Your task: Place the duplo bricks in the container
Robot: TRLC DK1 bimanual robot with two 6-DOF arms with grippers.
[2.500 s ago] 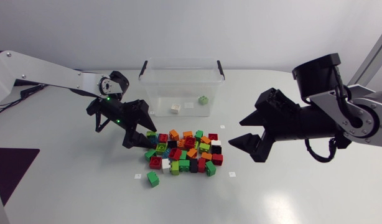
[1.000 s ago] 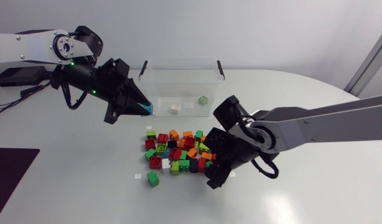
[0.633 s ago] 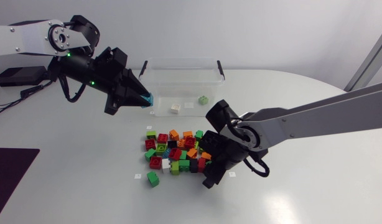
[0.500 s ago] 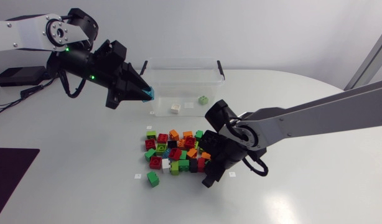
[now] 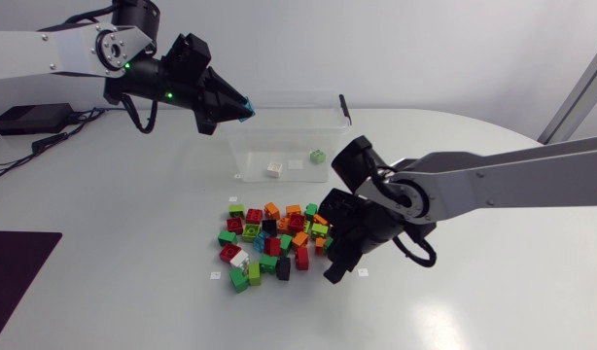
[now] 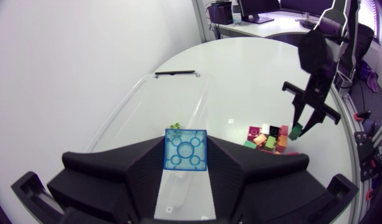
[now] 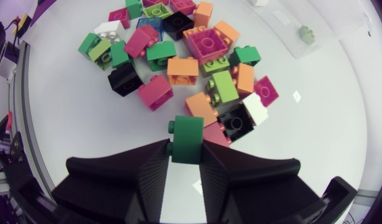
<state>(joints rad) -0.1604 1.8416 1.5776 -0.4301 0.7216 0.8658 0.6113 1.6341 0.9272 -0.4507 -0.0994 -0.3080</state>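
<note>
My left gripper point(image 5: 240, 105) hangs over the container's point(image 5: 242, 156) left rear corner, a brick point(image 6: 185, 149) clamped between its fingers. Two loose bricks point(image 5: 273, 169) lie inside the container. The pile point(image 5: 274, 238) sits in front of it. My right gripper point(image 7: 186, 155) is at the pile's right front edge, pinching a second brick point(image 7: 188, 137).

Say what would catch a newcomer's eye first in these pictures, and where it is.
The bright heap of bricks in the middle of the table stands out first. Next, the left pincer holds a blue brick up by the rim of the clear box, and the right pincer grips a green brick at the heap's edge.
</note>
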